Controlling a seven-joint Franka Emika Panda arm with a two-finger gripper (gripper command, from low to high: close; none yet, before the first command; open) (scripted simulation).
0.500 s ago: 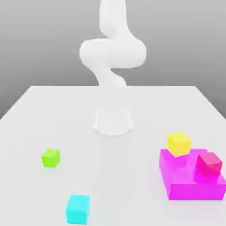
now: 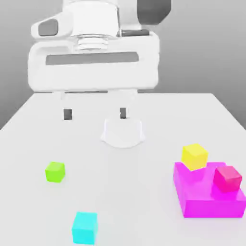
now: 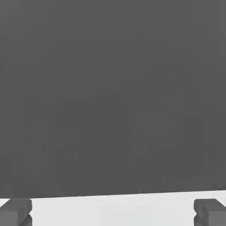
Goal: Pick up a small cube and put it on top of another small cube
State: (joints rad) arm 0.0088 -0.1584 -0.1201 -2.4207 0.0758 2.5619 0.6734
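Plain grey backdrop, big white table, nothing fancy. Gripper up high near the camera in the exterior view, fingers spread as wide as they go, nothing between them. Same story from the hand view: gripper wide open, two dark fingertips far apart, only a strip of table beyond.

Moving outward: round white arm base just behind the fingers. Lime-green cube toward the exterior view's left. Small cyan cube right at the near edge, sitting alone, flat on the table, well apart from the gripper and everything else. Over on the exterior view's right, a magenta block with a yellow cube at its back corner and a pinkish-red cube on top.

On handling, just a guess: probably light and rigid, flat smooth faces, so maybe a bit slippery. Best bet: straight down from above, pinching two opposite side faces around mid-height, jaws squared to the faces. Plenty of free room around it for that.
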